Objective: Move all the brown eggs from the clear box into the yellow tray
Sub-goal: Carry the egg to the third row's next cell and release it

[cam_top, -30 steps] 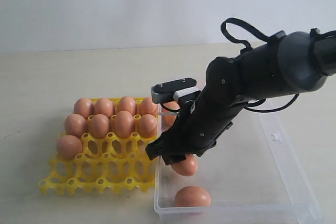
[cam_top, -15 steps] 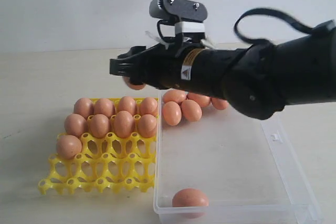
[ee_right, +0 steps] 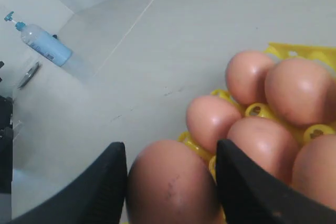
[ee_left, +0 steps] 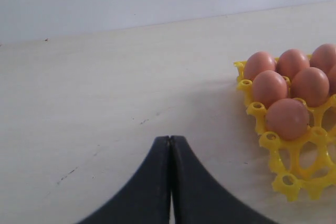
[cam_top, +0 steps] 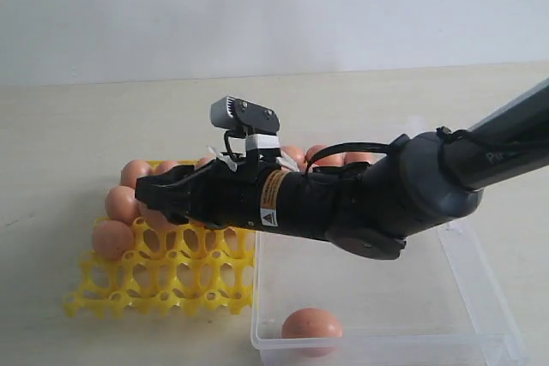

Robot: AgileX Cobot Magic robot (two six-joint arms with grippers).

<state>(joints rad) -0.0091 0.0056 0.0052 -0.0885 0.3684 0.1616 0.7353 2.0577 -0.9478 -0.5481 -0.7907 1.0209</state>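
Exterior, what changed: a second ago the right gripper (cam_top: 147, 201) was down in the clear box (cam_top: 480, 302), then up high. Now it has swung left and dropped low over the yellow tray (cam_top: 163, 285).
Exterior, load: the jaws mostly hide the held egg from this side.
Exterior, tray: seated brown eggs (cam_top: 123, 203) show at the far-left of the tray. The near rows are open cups.
Exterior, box: a lone egg (cam_top: 311, 325) sits against the near wall, and a few far eggs (cam_top: 324, 153) peek over the arm at the far end.
Left wrist, hand: the left gripper (ee_left: 169, 145) has its fingers pressed together with nothing between them. It is parked over the bare table (ee_left: 105, 103), left of the tray (ee_left: 283, 184).
Left wrist, eggs: the seated eggs (ee_left: 286, 119) are upright in their cups.
Right wrist, grip: the right gripper (ee_right: 170, 148) has a dark finger on each side of the held egg (ee_right: 168, 187), clasping it.
Right wrist, place: the egg hangs just beside the seated eggs (ee_right: 299, 90), near the tray's left edge.
Right wrist, background: a blue bottle (ee_right: 44, 43) stands far off.
Meaning: one more egg is out of the box and looks ready to be set in the next free cup. The box eggs are still to move.
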